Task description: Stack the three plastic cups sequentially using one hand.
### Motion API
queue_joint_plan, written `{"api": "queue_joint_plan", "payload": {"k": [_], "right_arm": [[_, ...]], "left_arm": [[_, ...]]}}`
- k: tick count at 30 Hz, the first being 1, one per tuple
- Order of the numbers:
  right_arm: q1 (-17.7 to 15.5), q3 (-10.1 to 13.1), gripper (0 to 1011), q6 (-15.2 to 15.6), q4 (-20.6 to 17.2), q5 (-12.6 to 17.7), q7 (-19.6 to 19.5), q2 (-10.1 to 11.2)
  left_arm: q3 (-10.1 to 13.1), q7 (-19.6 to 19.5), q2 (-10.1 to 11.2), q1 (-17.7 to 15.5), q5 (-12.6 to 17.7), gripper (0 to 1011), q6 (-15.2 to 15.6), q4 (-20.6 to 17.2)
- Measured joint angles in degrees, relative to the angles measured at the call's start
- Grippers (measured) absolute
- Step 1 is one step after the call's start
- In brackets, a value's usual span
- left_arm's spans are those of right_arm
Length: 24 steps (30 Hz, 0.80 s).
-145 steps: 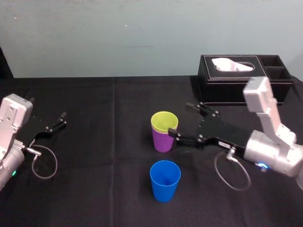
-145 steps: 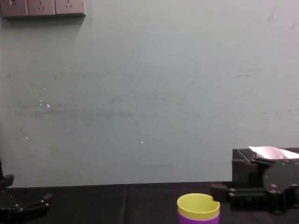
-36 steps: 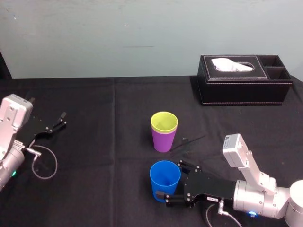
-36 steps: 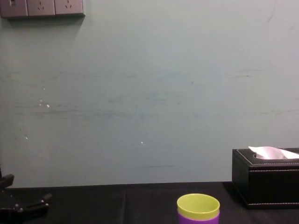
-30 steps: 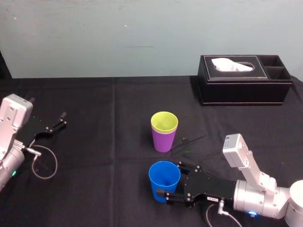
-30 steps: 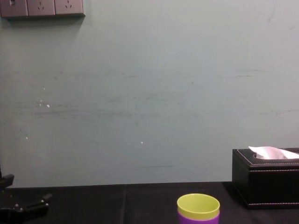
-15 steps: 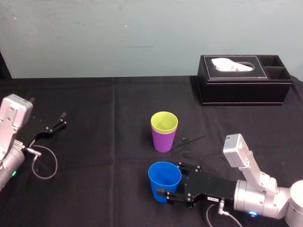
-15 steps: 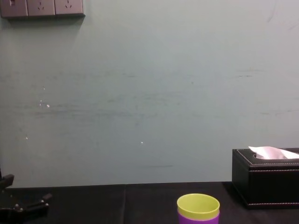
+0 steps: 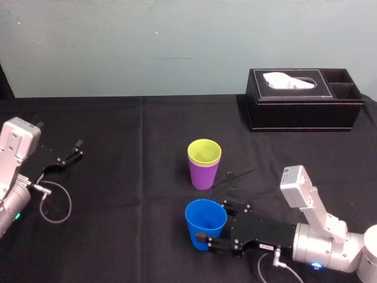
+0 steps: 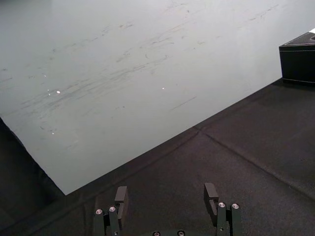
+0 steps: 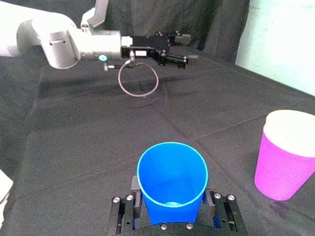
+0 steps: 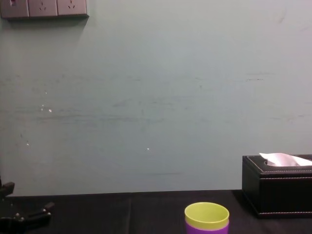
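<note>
Two nested so far: yellow-green cup inside purple cup, apart beyond the far jaw. Gripping blue cup between jaws of right gripper. Next: lift, centre over stack, lower in. Left gripper parked, jaws apart.

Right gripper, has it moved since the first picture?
Yes. The right gripper came toward the robot: from beside the purple cup, which stayed put, to the blue cup, jaws closed on it. Left gripper rests far left.
</note>
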Motion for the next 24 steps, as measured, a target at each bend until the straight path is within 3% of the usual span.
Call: {"api": "queue_joint_plan", "payload": {"k": [14, 19, 24], "right_arm": [[-2.38, 4.39, 724, 4.53, -9.91, 4.57, -2.29, 4.85], [-1.9, 6.11, 724, 6.19, -12.64, 5.91, -3.13, 6.64], [-0.36, 6.44, 724, 7.98, -13.52, 5.98, -3.73, 7.36]], "left_arm": [[0.0, 0.0, 0.0, 0.0, 0.0, 1010, 0.0, 0.0], [0.0, 0.0, 0.0, 0.0, 0.0, 1010, 0.0, 0.0], [0.0, 0.0, 0.0, 0.0, 0.0, 1010, 0.0, 0.0]]}}
